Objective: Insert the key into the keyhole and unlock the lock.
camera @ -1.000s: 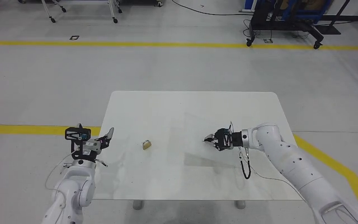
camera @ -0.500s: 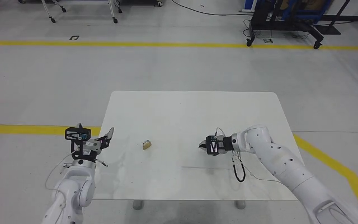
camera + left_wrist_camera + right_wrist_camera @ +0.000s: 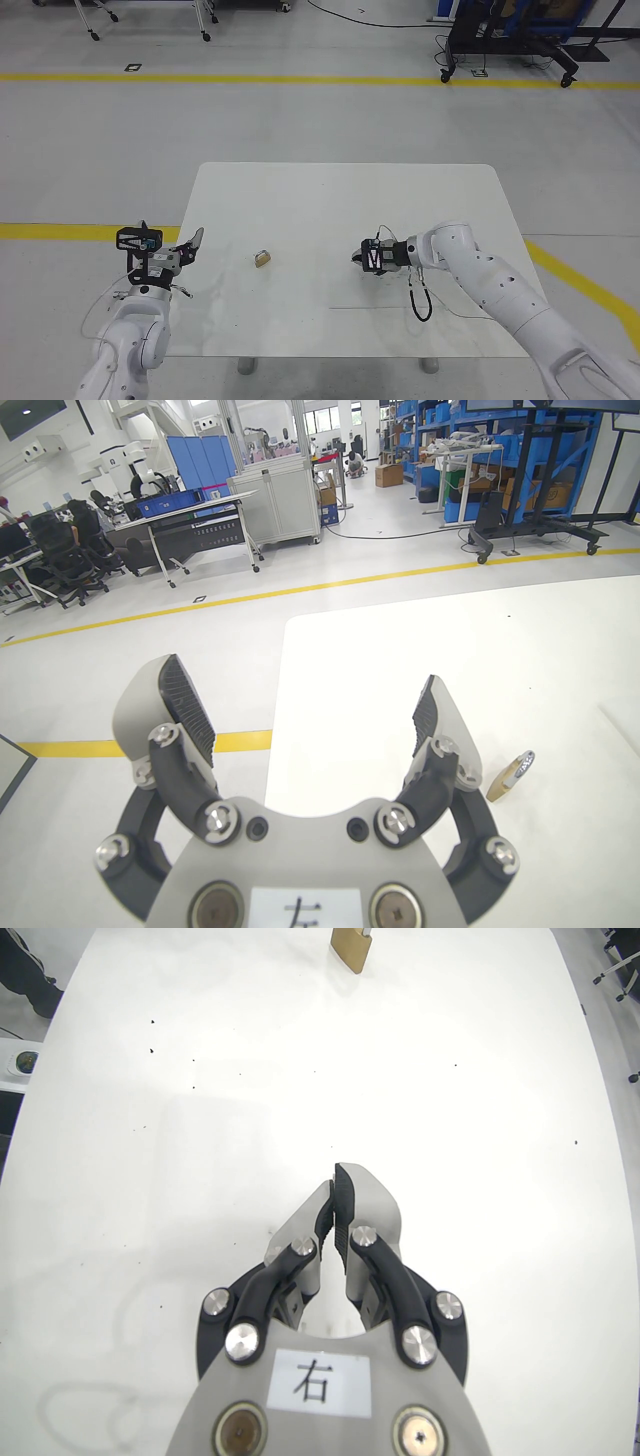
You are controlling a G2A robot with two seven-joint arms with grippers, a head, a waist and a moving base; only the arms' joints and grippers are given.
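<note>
Right claw (image 3: 333, 1180), pressed together, points straight at the lock (image 3: 352, 950) lying well ahead, nearer the spread left claw (image 3: 305, 695).

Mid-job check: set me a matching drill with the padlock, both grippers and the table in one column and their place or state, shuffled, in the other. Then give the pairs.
Column one:
1. padlock
2. left gripper
3. right gripper
4. table

Column two:
A. jaws shut, above the tabletop
B. white, bearing the padlock
C. brass-coloured, lying on the table between the two arms
D. jaws wide open, by the table's edge

Pairs: 1-C, 2-D, 3-A, 4-B
</note>
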